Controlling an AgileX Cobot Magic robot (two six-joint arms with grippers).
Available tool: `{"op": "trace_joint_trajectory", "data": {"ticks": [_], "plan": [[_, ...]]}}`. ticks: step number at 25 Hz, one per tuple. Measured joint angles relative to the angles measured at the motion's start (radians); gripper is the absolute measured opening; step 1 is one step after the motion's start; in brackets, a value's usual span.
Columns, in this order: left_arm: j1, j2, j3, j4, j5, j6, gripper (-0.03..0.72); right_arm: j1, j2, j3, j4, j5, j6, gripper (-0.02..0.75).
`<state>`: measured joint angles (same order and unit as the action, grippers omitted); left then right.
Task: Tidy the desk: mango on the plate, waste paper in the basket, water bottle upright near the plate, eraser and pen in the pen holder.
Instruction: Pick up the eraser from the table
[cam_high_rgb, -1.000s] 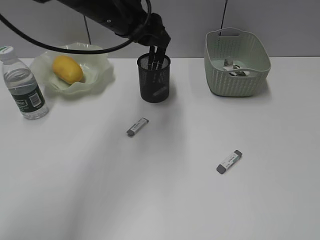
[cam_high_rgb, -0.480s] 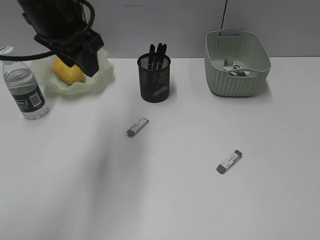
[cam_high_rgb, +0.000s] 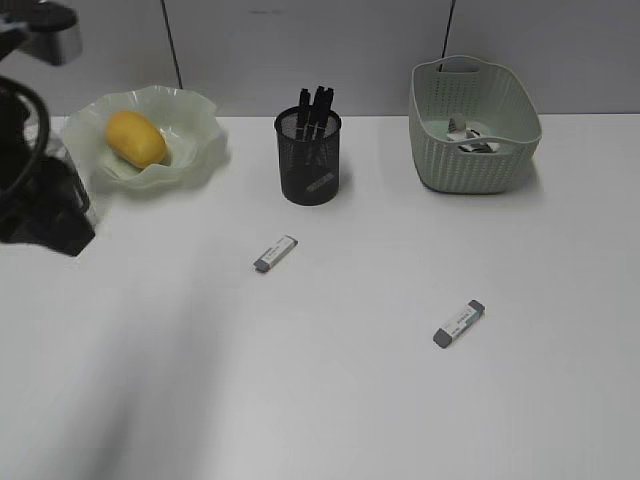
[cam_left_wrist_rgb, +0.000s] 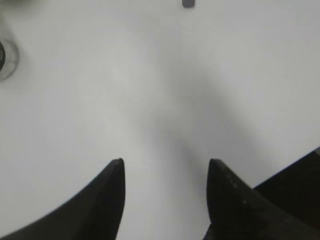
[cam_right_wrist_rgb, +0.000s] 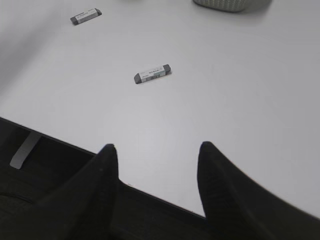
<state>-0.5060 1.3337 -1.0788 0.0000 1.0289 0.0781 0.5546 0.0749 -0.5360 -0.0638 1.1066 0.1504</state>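
We are seeing barcode labels on both erasers (cam_high_rgb: 275, 253) (cam_high_rgb: 459, 323), too small to read, lying loose on the white worktop (cam_high_rgb: 350, 400) below a grey wall. Mango (cam_high_rgb: 136, 138) is sitting in the plate (cam_high_rgb: 200, 120). Our left pincer (cam_left_wrist_rgb: 165, 172) and right pincer (cam_right_wrist_rgb: 156, 155) are hanging apart, empty.

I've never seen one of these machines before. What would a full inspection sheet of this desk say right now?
Surface: white desk, bare in front.
Job's things: mango in plate; pens in pen holder; waste paper in basket; two erasers loose on desk; bottle hidden behind left arm.
Clutter: nothing seen.
Grippers: left gripper open, empty; right gripper open, empty.
Cables: black cable on left arm.
Surroundings: grey wall.
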Motion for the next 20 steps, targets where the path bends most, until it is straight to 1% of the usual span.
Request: {"op": "trace_joint_trajectory", "data": {"ticks": [4,7,9,11,13,15,16,17,20], "plan": [[0.0,-0.169,0.159,0.0,-0.027,-0.024,0.402,0.0,0.0,0.0,0.0,0.0,0.0,0.415],[0.011,-0.303,0.253,0.0,-0.032,-0.048,0.402,0.0,0.0,0.0,0.0,0.0,0.0,0.415],[0.056,-0.377,0.306,0.0,-0.033,-0.056,0.402,0.0,0.004,0.0,0.0,0.0,0.0,0.415],[0.131,-0.438,0.355,0.0,-0.032,-0.061,0.402,0.0,0.018,0.0,0.0,0.0,0.0,0.415],[0.228,-0.484,0.388,0.0,-0.031,-0.062,0.399,0.0,0.037,0.0,0.0,0.0,0.0,0.415],[0.293,-0.518,0.416,0.0,-0.035,-0.062,0.393,0.0,0.054,0.0,-0.001,-0.001,0.0,0.415],[0.311,-0.554,0.424,0.0,-0.039,-0.062,0.389,0.0,0.062,0.0,-0.001,-0.001,0.0,0.415],[0.319,-0.565,0.432,-0.025,-0.045,-0.062,0.386,0.0,0.07,0.0,-0.001,-0.001,0.0,0.415],[0.323,-0.596,0.452,-0.095,-0.054,-0.062,0.375,0.0,0.107,0.0,-0.001,-0.001,0.0,0.415]]}}
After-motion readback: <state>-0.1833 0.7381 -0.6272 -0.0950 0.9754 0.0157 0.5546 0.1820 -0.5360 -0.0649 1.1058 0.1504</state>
